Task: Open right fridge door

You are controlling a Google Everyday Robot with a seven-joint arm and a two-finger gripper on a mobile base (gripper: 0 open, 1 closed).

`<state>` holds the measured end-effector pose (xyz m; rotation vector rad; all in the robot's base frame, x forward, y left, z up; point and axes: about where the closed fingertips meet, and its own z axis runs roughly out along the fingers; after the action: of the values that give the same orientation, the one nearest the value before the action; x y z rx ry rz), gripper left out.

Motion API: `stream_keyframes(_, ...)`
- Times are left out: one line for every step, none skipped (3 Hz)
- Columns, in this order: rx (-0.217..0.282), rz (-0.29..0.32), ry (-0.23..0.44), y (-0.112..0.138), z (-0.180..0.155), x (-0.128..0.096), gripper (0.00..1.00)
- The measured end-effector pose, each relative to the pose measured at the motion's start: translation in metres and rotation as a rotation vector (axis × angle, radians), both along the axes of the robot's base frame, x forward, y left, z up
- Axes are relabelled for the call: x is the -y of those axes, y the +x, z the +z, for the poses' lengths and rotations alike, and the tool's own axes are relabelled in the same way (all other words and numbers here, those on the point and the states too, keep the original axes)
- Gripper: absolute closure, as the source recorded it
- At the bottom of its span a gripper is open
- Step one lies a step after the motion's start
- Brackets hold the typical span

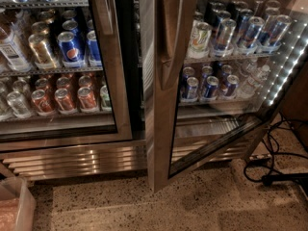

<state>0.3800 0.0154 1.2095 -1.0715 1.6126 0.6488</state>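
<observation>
The right fridge door [161, 105] stands swung out toward the camera, hinged on its right side. Its steel frame edge runs down the middle of the view, and its bottom rail [216, 146] slants back to the cabinet. The long bowed steel handle [169, 37] shows on the frame's upper part. Through the glass I see shelves of blue and silver cans [211, 83]. The gripper is out of view, and no part of the arm shows.
The left door [120, 81] is shut, with Pepsi cans [71, 47] and orange cans behind it. A steel vent grille [77, 160] runs along the bottom. Black cables [274, 162] lie on the speckled floor at right. A translucent bin [14, 206] sits bottom left.
</observation>
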Motion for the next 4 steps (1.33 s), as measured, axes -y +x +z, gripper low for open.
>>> stream_keyframes(0.0,0.0,0.0,0.0,0.0,0.0,0.54)
stream_keyframes(0.0,0.0,0.0,0.0,0.0,0.0,0.66)
stream_keyframes(0.0,0.0,0.0,0.0,0.0,0.0,0.79)
stream_keyframes(0.0,0.0,0.0,0.0,0.0,0.0,0.91)
